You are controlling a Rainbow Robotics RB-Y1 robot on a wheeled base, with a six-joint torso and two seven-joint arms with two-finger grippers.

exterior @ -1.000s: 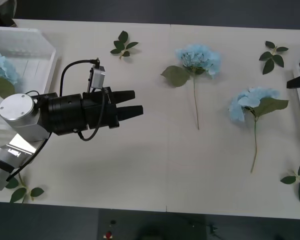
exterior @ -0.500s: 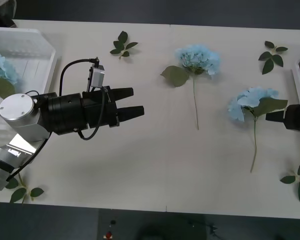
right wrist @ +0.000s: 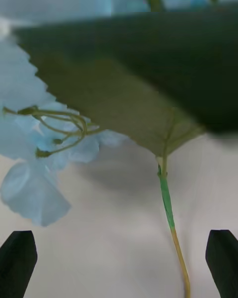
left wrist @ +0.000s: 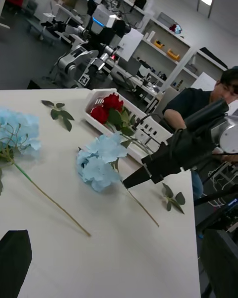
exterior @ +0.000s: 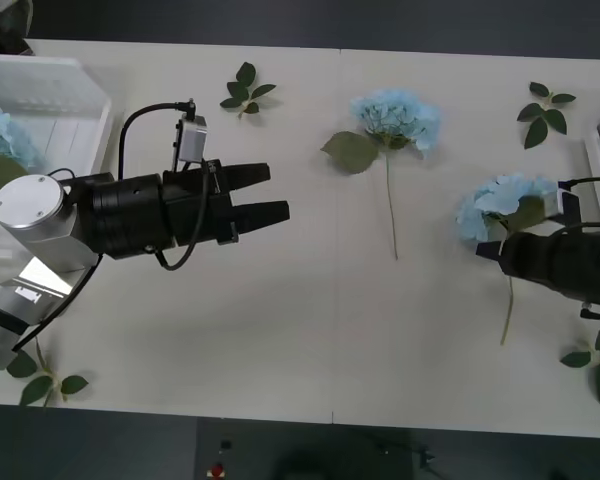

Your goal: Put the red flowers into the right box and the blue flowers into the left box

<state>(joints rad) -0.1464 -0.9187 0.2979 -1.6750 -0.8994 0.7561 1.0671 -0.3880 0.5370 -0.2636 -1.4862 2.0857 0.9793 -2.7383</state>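
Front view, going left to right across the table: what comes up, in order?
left box → left tool, open, hovering over the table → middle blue flower → right-hand blue flower → right tool at that flower's stem, open → right box rim.

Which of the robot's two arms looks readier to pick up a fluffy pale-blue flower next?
The right, probably. Its tool is open at the stem of the nearer pale-blue hydrangea, which runs between its fingertips. The left tool hovers open over bare table, apart from the other hydrangea.
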